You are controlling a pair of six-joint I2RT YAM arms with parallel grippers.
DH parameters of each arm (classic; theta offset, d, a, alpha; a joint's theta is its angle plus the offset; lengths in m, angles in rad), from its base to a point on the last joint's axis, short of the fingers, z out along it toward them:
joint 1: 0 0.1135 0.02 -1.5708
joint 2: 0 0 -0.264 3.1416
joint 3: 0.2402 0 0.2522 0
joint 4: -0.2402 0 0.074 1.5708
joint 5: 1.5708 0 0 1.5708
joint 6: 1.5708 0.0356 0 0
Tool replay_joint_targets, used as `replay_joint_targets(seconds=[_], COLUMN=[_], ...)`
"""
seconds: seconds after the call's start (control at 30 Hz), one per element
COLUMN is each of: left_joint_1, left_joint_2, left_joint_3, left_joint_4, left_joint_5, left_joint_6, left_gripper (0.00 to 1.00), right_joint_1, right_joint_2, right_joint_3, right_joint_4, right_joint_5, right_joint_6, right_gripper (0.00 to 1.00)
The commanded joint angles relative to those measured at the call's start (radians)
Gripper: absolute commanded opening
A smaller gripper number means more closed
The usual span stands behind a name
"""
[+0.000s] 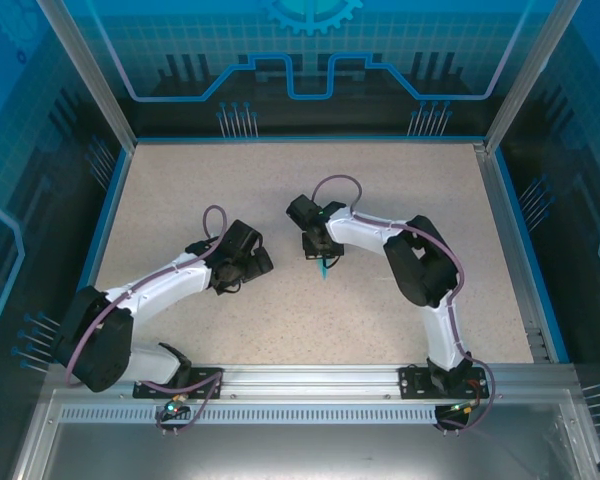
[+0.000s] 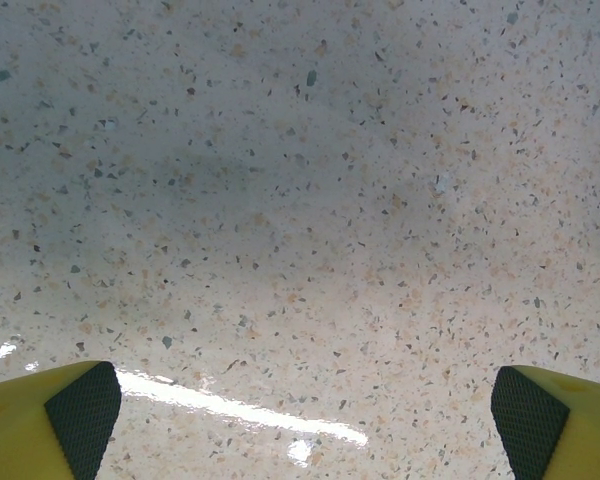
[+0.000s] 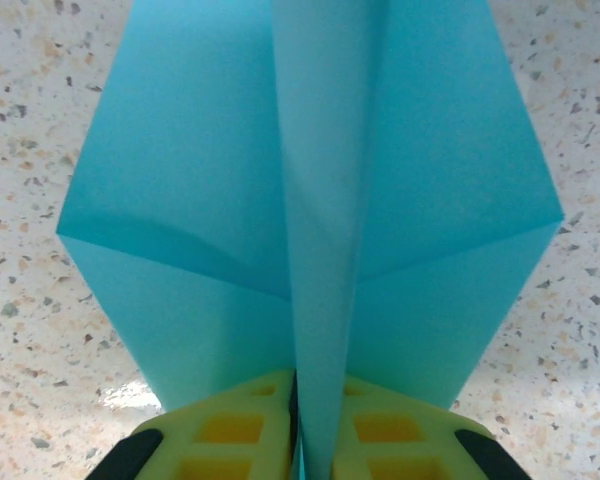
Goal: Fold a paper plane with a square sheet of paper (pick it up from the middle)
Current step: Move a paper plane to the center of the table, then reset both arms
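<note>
While the right fingers (image 3: pixel 230 432) are clenched on the centre fold of the paper plane (image 3: pixel 180 180), its cyan wings splay out to either side, held over the middle of the counter (image 3: pixel 20 150). Across from them, the left fingers (image 2: pixel 75 420) are spread wide with nothing between them, close above bare counter. The danger here: it's a thin pinch on slick paper, so any twist could slip the crease or crumple a wing.
</note>
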State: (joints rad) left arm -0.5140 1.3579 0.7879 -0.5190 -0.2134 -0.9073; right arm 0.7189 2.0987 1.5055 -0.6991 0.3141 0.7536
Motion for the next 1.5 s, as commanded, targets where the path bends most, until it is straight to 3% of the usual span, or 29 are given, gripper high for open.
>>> replay_joint_targets(seconds=[0.0, 0.33, 0.73, 0.8, 0.87, 0.9, 1.17, 1.33, 1.47], left_joint_1=[0.010, 0.010, 0.025, 0.034, 0.047, 0.056, 0.169, 0.261, 0.362], left_joint_2=[-0.012, -0.017, -0.112, -0.132, -0.163, -0.183, -0.326, -0.350, -0.349], left_joint_3=[-0.003, 0.023, 0.135, 0.145, 0.133, 0.121, -0.074, -0.215, -0.322], left_joint_4=[-0.029, -0.050, -0.108, -0.105, -0.066, -0.037, 0.256, 0.458, 0.646], left_joint_5=[-0.012, -0.022, -0.190, -0.248, -0.288, -0.317, -0.517, -0.480, -0.299], left_joint_6=[0.024, 0.047, 0.167, 0.214, 0.274, 0.303, 0.520, 0.662, 0.737], left_gripper=[0.99, 0.98, 0.98, 0.99, 0.98, 0.99, 0.99, 0.99, 0.99], right_joint_1=[-0.008, -0.008, -0.029, -0.049, -0.070, -0.085, -0.322, -0.502, -0.559], right_joint_2=[0.043, 0.012, -0.380, -0.459, -0.537, -0.582, -0.880, -0.982, -0.973], right_joint_3=[0.025, 0.047, 0.046, 0.005, -0.055, -0.092, -0.480, -0.766, -0.953], right_joint_4=[-0.036, -0.055, -0.082, -0.075, -0.055, -0.037, 0.176, 0.478, 0.757], right_joint_5=[-0.012, -0.030, 0.042, 0.104, 0.198, 0.236, 0.450, 0.336, 0.278], right_joint_6=[-0.010, -0.004, -0.043, -0.060, -0.086, -0.108, -0.235, -0.376, -0.502], right_gripper=[0.15, 0.21, 0.73, 0.82, 0.97, 1.00, 0.99, 0.99, 0.99])
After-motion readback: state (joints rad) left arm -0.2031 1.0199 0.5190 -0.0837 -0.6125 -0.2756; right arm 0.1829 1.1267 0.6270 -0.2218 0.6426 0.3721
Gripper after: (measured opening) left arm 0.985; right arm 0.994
